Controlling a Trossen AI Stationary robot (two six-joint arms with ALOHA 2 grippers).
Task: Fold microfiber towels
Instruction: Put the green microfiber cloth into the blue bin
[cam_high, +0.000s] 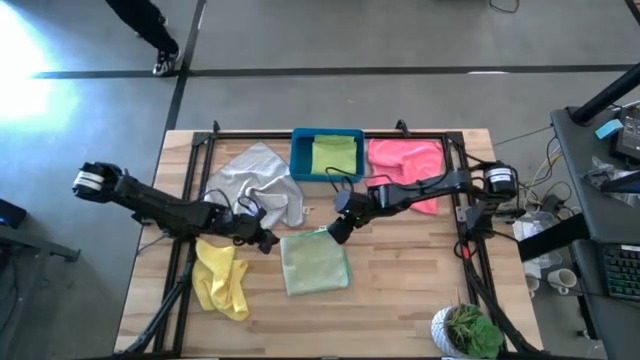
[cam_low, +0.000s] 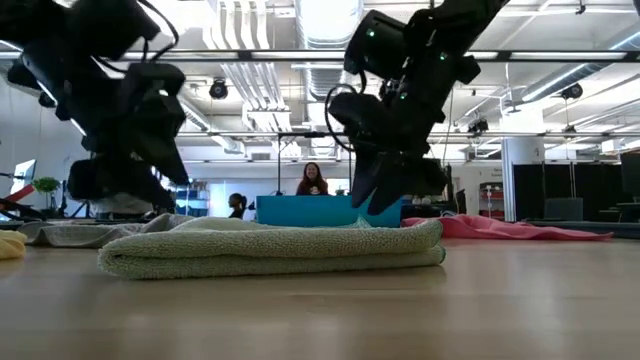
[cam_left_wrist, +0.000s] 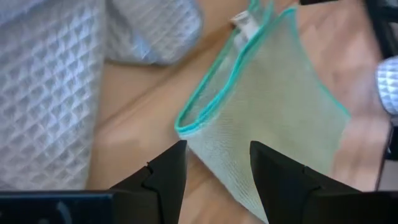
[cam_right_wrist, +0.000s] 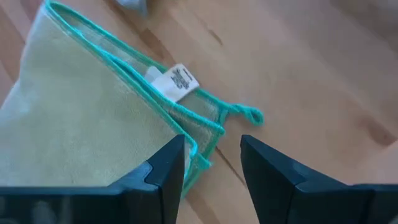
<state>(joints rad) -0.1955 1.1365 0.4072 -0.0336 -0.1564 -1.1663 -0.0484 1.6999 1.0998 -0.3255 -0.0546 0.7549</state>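
A pale sage green towel (cam_high: 315, 262) with a teal hem lies folded flat on the wooden table, near its middle. My left gripper (cam_high: 265, 240) stands open just over the towel's far left corner (cam_left_wrist: 186, 124). My right gripper (cam_high: 338, 230) stands open over its far right corner (cam_right_wrist: 199, 134), where a white label and a loop show. In the low view both grippers hover just above the towel (cam_low: 270, 248). A grey towel (cam_high: 255, 180), a pink towel (cam_high: 405, 160) and a yellow towel (cam_high: 222, 280) lie crumpled on the table. A lime green towel (cam_high: 335, 155) rests in the bin.
The blue bin (cam_high: 300, 170) stands at the table's far edge, between the grey and pink towels. A potted plant (cam_high: 468, 330) sits at the near right corner. Black frame rails (cam_high: 190, 170) run along the table's sides. Beyond the table a person (cam_low: 312, 180) is seated.
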